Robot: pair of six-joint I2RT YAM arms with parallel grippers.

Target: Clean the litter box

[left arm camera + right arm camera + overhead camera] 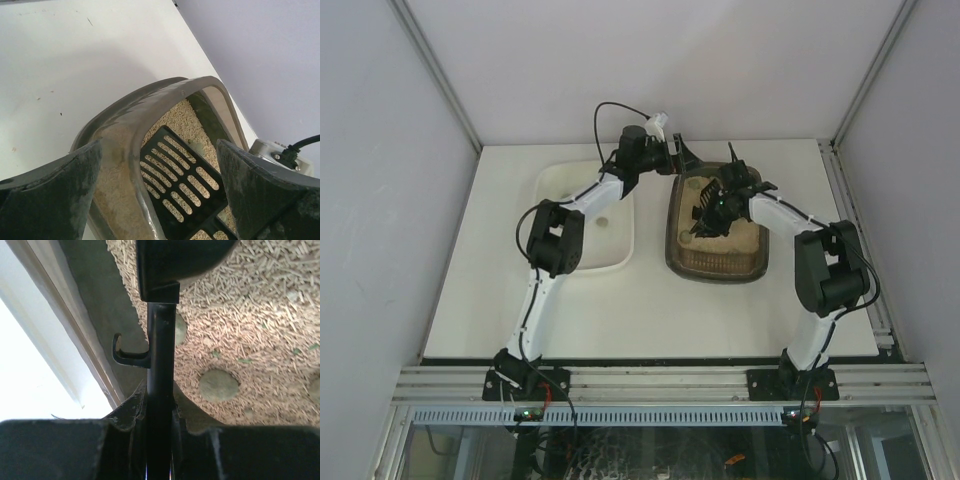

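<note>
The dark brown litter box with tan litter sits right of centre. My left gripper is open at its far left corner. In the left wrist view its fingers straddle the box's rim, neither one visibly touching it. My right gripper is over the litter, shut on the handle of the black slotted scoop. The handle runs between the closed jaws. The scoop head lies on the litter. Round grey-green clumps lie in the litter.
A white rectangular tub stands left of the litter box, under the left arm. White walls close the table at the back and sides. The table's front half is bare white surface.
</note>
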